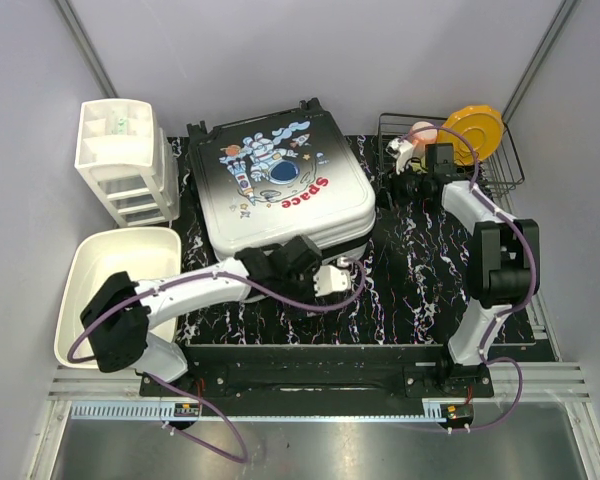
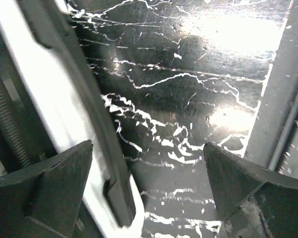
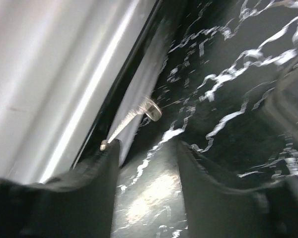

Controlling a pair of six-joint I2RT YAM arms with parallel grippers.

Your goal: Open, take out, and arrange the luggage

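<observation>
While left gripper (image 1: 330, 280) hung at the suitcase's (image 1: 280, 190) near edge, fingers wide apart, suitcase lay flat & shut mid-table (image 1: 420, 280), toward the back. Right gripper (image 1: 400, 188), farther back by its right side: fingers apart, nothing held. Best: pinch zip pull (image 3: 151, 110) squarely, drag along seam.

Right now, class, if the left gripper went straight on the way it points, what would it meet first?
Probably the black marbled tabletop: it fills the gap ahead of the open left gripper. The suitcase lies alongside, seemingly off that line, but depth is unclear.
</observation>
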